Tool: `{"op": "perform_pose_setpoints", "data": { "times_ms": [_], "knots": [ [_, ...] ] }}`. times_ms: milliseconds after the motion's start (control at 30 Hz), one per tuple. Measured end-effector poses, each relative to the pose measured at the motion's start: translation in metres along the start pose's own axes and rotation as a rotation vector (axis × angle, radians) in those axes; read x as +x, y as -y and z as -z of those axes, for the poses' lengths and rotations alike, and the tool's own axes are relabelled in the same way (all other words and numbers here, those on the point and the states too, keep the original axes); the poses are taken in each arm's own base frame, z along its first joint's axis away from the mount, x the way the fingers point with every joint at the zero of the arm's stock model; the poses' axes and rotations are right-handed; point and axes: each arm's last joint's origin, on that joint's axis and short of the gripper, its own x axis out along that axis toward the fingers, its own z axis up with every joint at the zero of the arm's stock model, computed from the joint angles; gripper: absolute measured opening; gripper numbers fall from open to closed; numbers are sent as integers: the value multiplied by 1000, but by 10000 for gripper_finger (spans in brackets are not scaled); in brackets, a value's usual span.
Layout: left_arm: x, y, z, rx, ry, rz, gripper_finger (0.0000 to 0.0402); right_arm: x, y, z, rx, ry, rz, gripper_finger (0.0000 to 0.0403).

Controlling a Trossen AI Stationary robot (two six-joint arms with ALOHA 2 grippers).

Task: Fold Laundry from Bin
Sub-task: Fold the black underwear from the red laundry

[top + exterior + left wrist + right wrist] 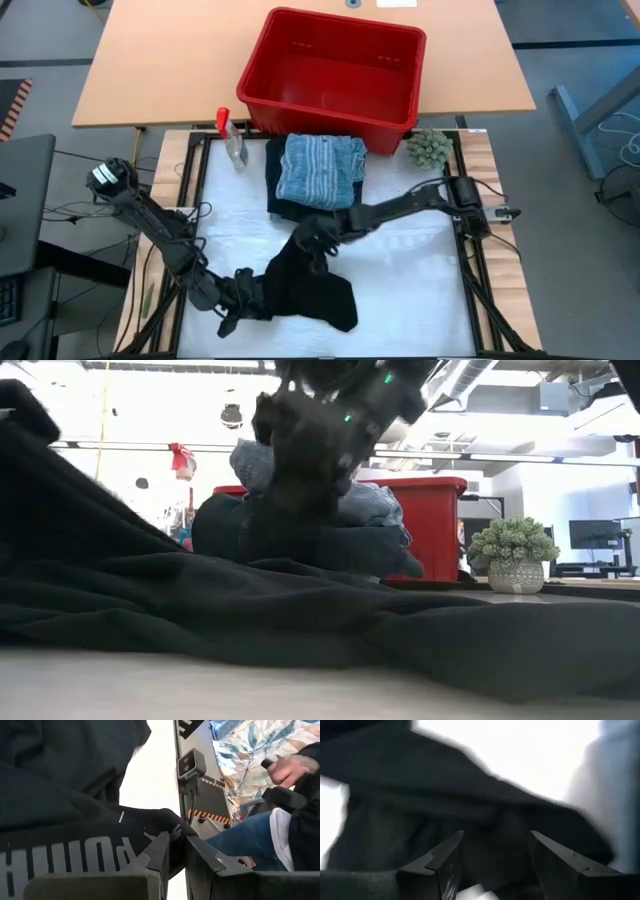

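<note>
Clearly the black garment (310,285) was soft and limp, light enough to drag and sure to sag wherever it was not held; I judged its edges or corners the best places to take it, since a pinch in the middle would only bunch it. It lay crumpled on the white mat at the near side of the bench (420,300), dark all over, with pale block lettering showing in the left wrist view. The left gripper (175,851) had its jaws almost closed, nipping a fold of that cloth at its left edge. The right gripper (492,852) hung over the garment's upper part, jaws standing well apart with black fabric between them, gripping nothing. Behind, a light blue piece (320,170) sat folded on a dark one, just before the empty red bin (335,70).
</note>
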Motion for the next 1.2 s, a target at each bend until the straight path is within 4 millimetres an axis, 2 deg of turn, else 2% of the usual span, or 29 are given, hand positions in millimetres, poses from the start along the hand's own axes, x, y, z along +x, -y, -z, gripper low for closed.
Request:
{"op": "perform_pose_setpoints", "data": {
  "times_ms": [133, 367, 467, 600, 633, 700, 800, 900, 1067, 1200],
  "knots": [
    [3, 2, 10, -35, -4, -20, 43, 12, 18, -2, 35, -7, 24, 242],
    [0, 8, 19, -77, 43, -47, 43, 35, 17, 13, 61, -100, -66, 226],
    [-2, 10, 22, -69, 63, -56, 43, 36, 12, 18, 88, -133, -58, 175],
    [-3, 11, 23, -80, 70, -56, 43, 28, 6, 17, 109, -143, -41, 50],
    [-3, 11, 23, -80, 71, -56, 43, 21, 3, 14, 106, -133, -47, 28],
    [-3, 13, 21, -75, 75, -54, 43, 3, -5, 5, 105, -99, -61, 23],
    [-5, 21, 15, -30, 91, -30, 43, -38, -21, -6, 113, -73, -80, 34],
    [-14, 32, 4, -2, 112, 23, 43, -88, -41, -9, 89, -71, -100, 29],
    [-54, 50, -27, 65, 225, 94, 36, -171, -73, -8, 46, 18, -155, 22],
    [-91, 52, -57, 116, 417, 24, 8, -214, -89, 2, 35, 96, -96, 32]
  ]
}}
